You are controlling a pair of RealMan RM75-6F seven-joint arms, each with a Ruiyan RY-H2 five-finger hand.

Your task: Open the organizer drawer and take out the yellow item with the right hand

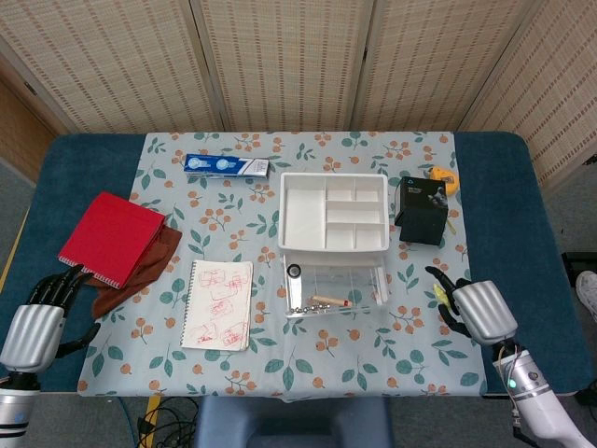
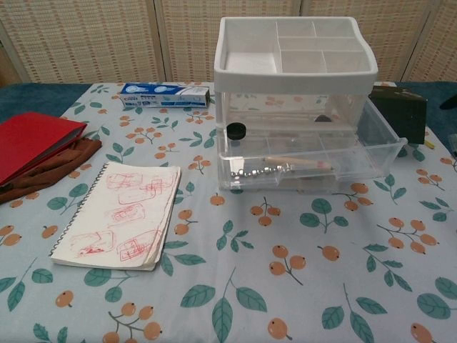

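The white organizer [image 1: 333, 213] stands mid-table, and its clear drawer [image 1: 334, 289] is pulled out toward me; the chest view shows the drawer [image 2: 307, 161] holding a black cap, a bead chain and a thin stick. My right hand [image 1: 480, 313] is right of the drawer, over the cloth's right edge. A small yellow item [image 1: 437, 293] sits at its fingertips, held there. My left hand [image 1: 37, 322] hovers over the table's front left corner, fingers apart and holding nothing. Neither hand shows plainly in the chest view.
A black box [image 1: 422, 213] and a yellow tape measure [image 1: 441, 177] sit right of the organizer. A toothpaste box [image 1: 227, 166] lies at the back. A red notebook [image 1: 110, 237] on brown cloth [image 1: 140, 271] and a sketch pad [image 1: 218, 305] lie on the left.
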